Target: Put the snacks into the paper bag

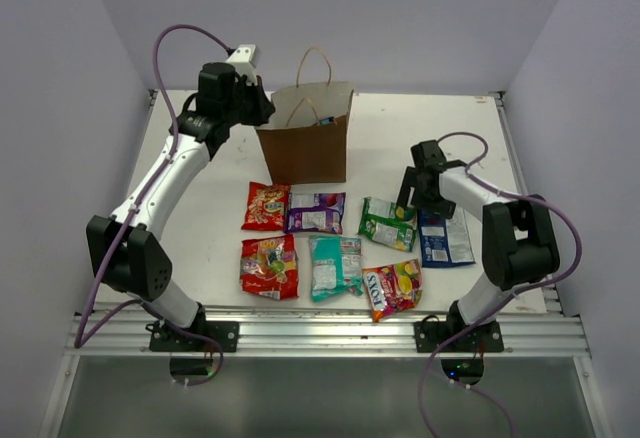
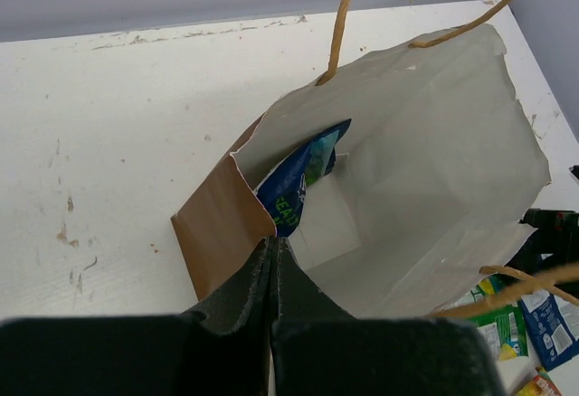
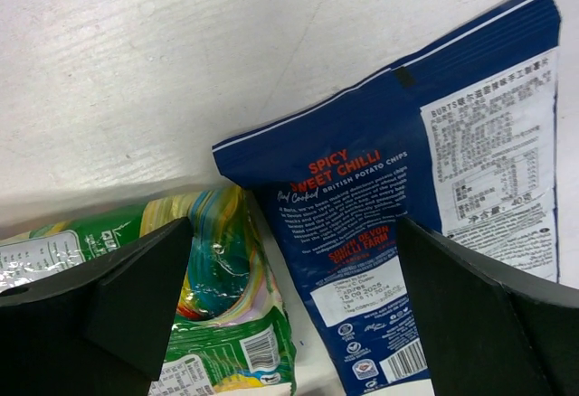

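The brown paper bag [image 1: 305,143] stands open at the table's back middle. My left gripper [image 1: 262,108] is at its left top edge; in the left wrist view it [image 2: 273,249] is shut on the bag's rim [image 2: 237,165]. A blue packet [image 2: 303,179] lies inside the bag. My right gripper [image 1: 425,198] is open and empty, low over the gap between a blue chips packet [image 3: 407,188] and a green packet [image 3: 217,269]; its fingers [image 3: 136,297] straddle both. Several more packets lie in front of the bag: red [image 1: 266,206], purple [image 1: 316,212], red [image 1: 269,266], teal [image 1: 335,266], yellow-red [image 1: 392,288].
The bag's loop handles [image 2: 339,25] stick up above its mouth. Grey walls close in the table on the left, back and right. A metal rail [image 1: 320,333] runs along the near edge by the arm bases.
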### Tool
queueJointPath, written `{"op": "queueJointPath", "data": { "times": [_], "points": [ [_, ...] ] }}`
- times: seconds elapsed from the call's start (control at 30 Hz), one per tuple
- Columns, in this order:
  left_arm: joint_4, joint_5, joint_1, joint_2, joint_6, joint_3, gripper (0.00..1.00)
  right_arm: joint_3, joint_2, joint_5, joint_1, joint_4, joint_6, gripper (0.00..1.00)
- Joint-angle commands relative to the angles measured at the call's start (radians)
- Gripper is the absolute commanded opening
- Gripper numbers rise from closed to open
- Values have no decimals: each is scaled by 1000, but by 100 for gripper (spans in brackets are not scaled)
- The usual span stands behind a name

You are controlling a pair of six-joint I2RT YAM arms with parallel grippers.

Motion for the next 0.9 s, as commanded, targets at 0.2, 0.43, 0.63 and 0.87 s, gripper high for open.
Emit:
{"op": "queueJointPath", "data": {
  "times": [0.2, 0.43, 0.63, 0.87],
  "points": [
    [10, 20, -5, -15, 5, -28, 0, 54, -42, 94, -73, -38, 17, 99],
    [22, 36, -7, 14, -7, -16, 0, 51, 85, 5, -127, -23, 15, 99],
    [28, 31, -5, 31, -9, 4, 0, 65, 214, -90, -138, -37, 12, 56],
    [36, 26, -7, 43, -11, 15, 0, 285, 48, -101, -107, -95, -48, 0]
  ]
}}
